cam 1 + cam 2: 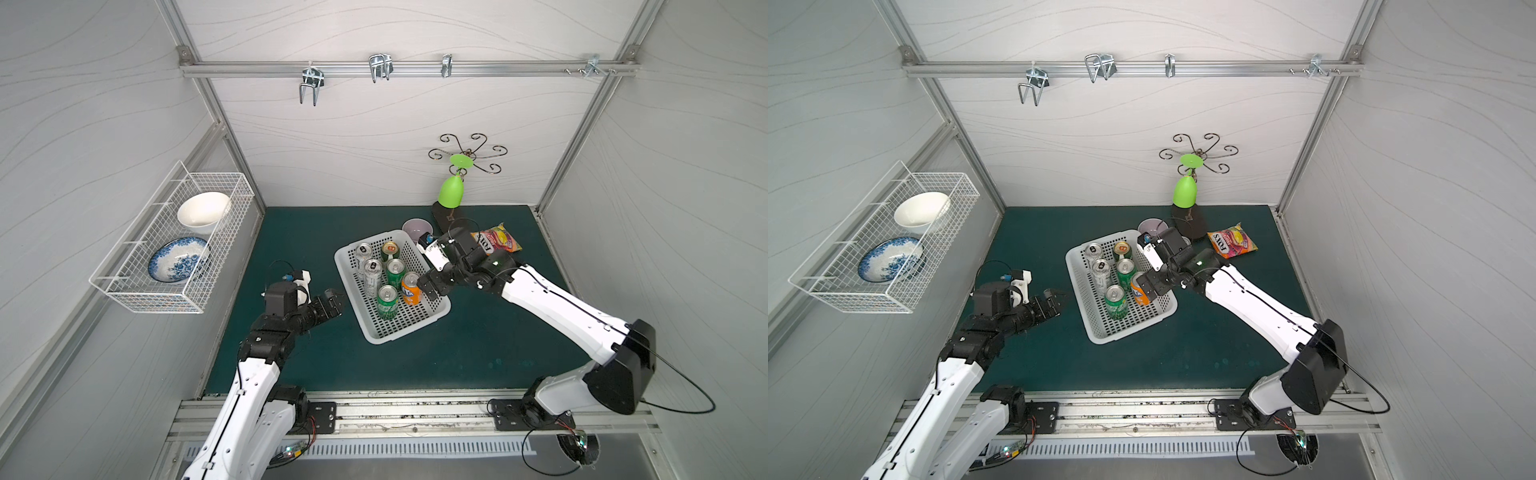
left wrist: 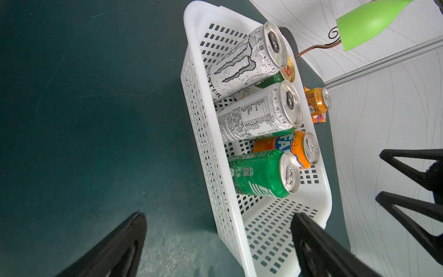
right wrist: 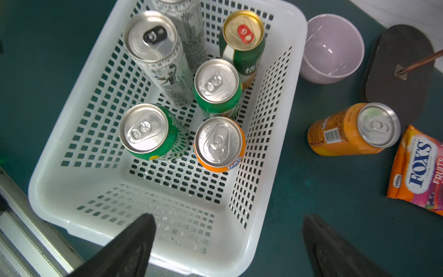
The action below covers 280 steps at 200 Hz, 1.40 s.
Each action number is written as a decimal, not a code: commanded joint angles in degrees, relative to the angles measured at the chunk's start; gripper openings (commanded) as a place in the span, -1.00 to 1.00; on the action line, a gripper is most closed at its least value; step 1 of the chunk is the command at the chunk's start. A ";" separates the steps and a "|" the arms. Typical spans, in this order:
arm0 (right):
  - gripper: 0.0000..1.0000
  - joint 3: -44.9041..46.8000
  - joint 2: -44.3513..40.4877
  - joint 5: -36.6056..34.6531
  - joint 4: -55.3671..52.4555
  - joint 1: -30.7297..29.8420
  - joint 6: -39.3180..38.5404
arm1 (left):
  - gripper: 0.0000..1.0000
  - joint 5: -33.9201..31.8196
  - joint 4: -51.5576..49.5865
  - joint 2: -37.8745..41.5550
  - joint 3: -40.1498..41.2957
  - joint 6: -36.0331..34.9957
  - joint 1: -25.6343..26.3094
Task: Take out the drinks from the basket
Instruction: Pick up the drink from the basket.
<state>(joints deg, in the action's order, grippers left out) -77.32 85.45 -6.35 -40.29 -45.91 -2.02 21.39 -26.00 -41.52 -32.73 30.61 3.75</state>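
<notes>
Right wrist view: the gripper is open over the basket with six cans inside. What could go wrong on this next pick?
The Fanta can stands nearly against a green can; the right gripper closing in could tip either. The tall Monster can beside them looks easy to topple. The basket may slide if nudged.

7 cans (image 3: 219,144), 1 basket (image 3: 296,31), 1 candy bag (image 3: 419,167)

White wire rack (image 1: 153,297) on L wall w/ white bowl (image 1: 203,212) far, blue-patterned dish (image 1: 178,259) near. Far R on green mat (image 1: 291,232): candy bag (image 1: 496,240), lilac cup (image 1: 417,228), dark-based scroll stand (image 1: 439,217) w/ green glass (image 1: 451,192) hung upside down. Hooks (image 1: 380,67) on back rail.
</notes>
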 commanded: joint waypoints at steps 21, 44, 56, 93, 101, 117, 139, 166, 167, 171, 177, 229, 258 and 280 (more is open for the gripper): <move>0.98 -1.73 4.50 2.03 1.53 -0.41 -0.60 | 0.97 -0.32 1.52 -0.52 -0.67 0.22 -0.30; 0.97 -2.43 6.71 3.33 1.89 -0.47 -0.52 | 0.97 -0.89 1.39 -0.08 -0.67 0.24 -0.32; 0.97 -2.96 8.07 3.49 1.89 -0.65 -0.62 | 0.97 -1.04 1.30 0.20 -0.62 0.24 -0.30; 0.95 -3.61 11.70 2.61 3.21 -0.85 -0.62 | 0.97 -1.08 1.39 0.55 -0.58 0.24 -0.29; 0.95 -3.84 12.56 2.60 3.50 -0.85 -0.71 | 0.97 -1.08 1.39 0.47 -0.58 0.24 -0.32; 0.93 -4.82 14.50 1.92 3.43 -0.89 -0.88 | 0.97 -1.08 1.39 0.47 -0.67 0.15 -0.32; 0.92 -5.65 16.34 1.50 3.53 -0.85 -0.82 | 0.97 -1.00 1.30 0.47 -0.61 0.22 -0.32; 0.87 -5.52 17.95 1.66 4.86 -0.86 -0.53 | 0.97 -0.91 1.39 0.56 -0.41 0.35 -0.32; 0.87 -5.54 18.02 1.68 4.87 -0.85 -0.53 | 0.97 -0.91 1.39 0.52 -0.41 0.34 -0.32; 0.86 -5.63 18.31 1.65 4.95 -0.85 -0.57 | 0.97 -0.91 1.39 0.55 -0.40 0.38 -0.28; 0.85 -5.69 18.70 1.53 5.00 -0.85 -0.55 | 0.97 -0.90 1.43 0.55 -0.40 0.41 -0.32; 0.75 -5.56 20.98 -0.49 6.25 -0.86 -0.62 | 0.97 -0.91 1.59 0.72 -0.14 0.61 -0.31; 0.69 -5.28 21.56 -0.67 7.45 -0.85 -0.61 | 0.97 -0.91 1.61 0.82 -0.05 0.74 -0.31; 0.64 -5.12 22.18 -1.03 8.13 -0.72 -0.74 | 0.97 -0.91 1.57 0.82 -0.05 0.68 -0.27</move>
<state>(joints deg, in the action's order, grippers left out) -81.60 106.06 -6.59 -33.52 -46.39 -2.63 21.15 -26.02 -41.34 -32.62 30.94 3.75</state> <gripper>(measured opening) 0.827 0.985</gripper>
